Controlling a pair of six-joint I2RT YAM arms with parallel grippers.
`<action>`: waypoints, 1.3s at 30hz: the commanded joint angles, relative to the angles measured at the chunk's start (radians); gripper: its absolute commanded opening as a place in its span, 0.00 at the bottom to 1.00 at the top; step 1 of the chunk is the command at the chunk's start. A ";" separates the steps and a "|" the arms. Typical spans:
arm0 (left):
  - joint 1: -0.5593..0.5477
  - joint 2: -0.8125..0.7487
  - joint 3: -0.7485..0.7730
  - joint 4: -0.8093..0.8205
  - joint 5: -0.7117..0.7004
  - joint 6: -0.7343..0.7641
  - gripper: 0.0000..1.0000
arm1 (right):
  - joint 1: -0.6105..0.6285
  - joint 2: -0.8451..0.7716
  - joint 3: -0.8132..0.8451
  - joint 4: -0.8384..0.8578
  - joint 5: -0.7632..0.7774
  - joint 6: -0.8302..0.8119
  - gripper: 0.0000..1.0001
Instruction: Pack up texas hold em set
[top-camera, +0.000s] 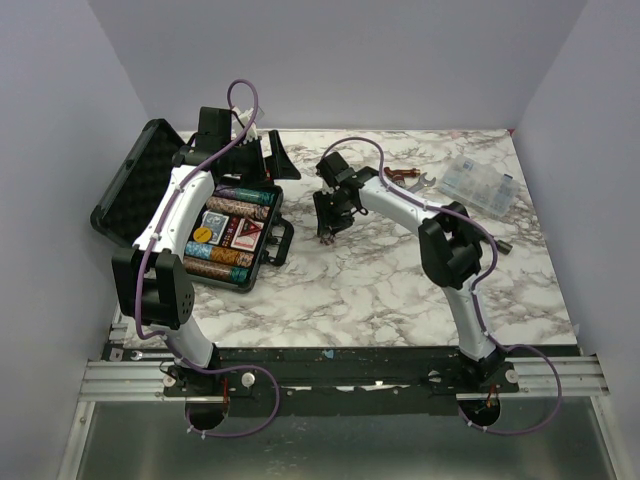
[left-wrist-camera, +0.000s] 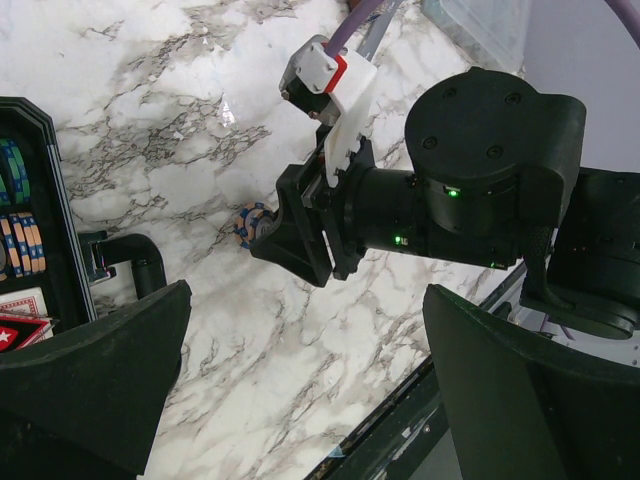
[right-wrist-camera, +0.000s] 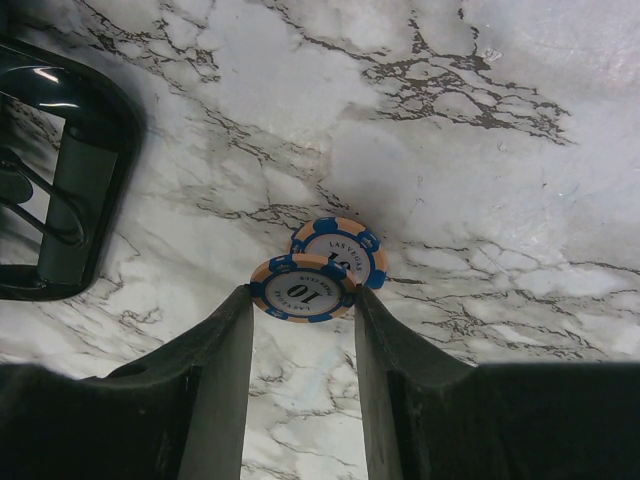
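1. pinching one orange-and-blue "10" chip by its edges, right gripper sits right of the open briefcase; thin hold, chip could pivot out.
2. second chip overlaps behind it; may get dragged.
3. left gripper spread wide, empty.

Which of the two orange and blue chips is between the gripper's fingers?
The nearer chip, its 10 fully showing. The other chip peeks out behind it, partly covered.

White desk, grey-veined marble pattern. Clear plastic compartment box, far right, set askew. Silver wrench, flat, just left of box. Small reddish item beside wrench, kind unclear. Aluminium rail, near edge.
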 joint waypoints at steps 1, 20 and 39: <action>0.003 -0.023 0.001 0.007 0.025 0.002 0.99 | 0.005 0.039 0.035 -0.027 0.024 -0.013 0.39; 0.003 -0.025 -0.001 0.008 0.026 0.002 0.98 | 0.010 0.060 0.070 -0.046 0.035 -0.023 0.53; 0.000 -0.036 -0.019 0.026 0.033 0.014 0.98 | -0.010 -0.588 -0.688 0.329 0.309 0.044 0.74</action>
